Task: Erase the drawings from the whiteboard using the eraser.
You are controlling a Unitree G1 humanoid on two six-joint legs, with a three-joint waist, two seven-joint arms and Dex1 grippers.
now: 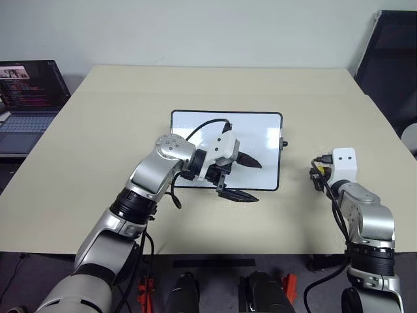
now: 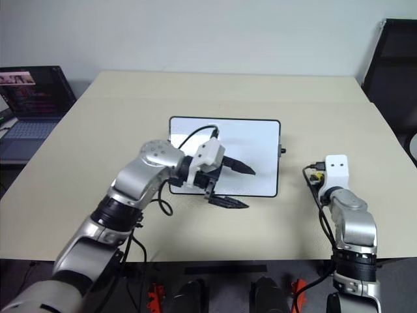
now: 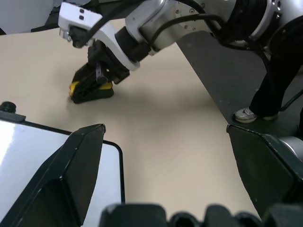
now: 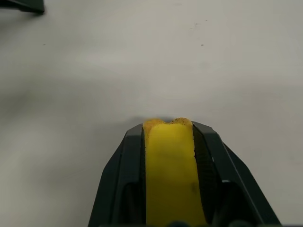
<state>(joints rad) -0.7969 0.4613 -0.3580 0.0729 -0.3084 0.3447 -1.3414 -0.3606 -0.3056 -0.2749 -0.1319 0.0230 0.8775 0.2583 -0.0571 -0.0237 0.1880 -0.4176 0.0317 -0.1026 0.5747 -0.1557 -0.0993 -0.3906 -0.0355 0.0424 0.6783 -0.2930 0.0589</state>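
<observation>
The whiteboard (image 1: 260, 134) lies flat in the middle of the beige table, black-framed, with a knob on its right side. The drawings are hidden from me, and my left arm covers part of the board. My left gripper (image 1: 246, 178) hovers open over the board's front right corner, pointing right with nothing between its fingers (image 3: 78, 163). On the bare table right of the board, my right gripper (image 4: 168, 125) is shut on the yellow eraser (image 4: 170, 175). The eraser (image 3: 74, 87) rests low against the tabletop, apart from the board.
An open laptop (image 1: 29, 98) stands at the table's far left corner. A black chair (image 1: 391, 59) is behind the right edge. A person's dark trouser leg and white shoe (image 3: 246, 114) stand on the floor beyond the table's front edge.
</observation>
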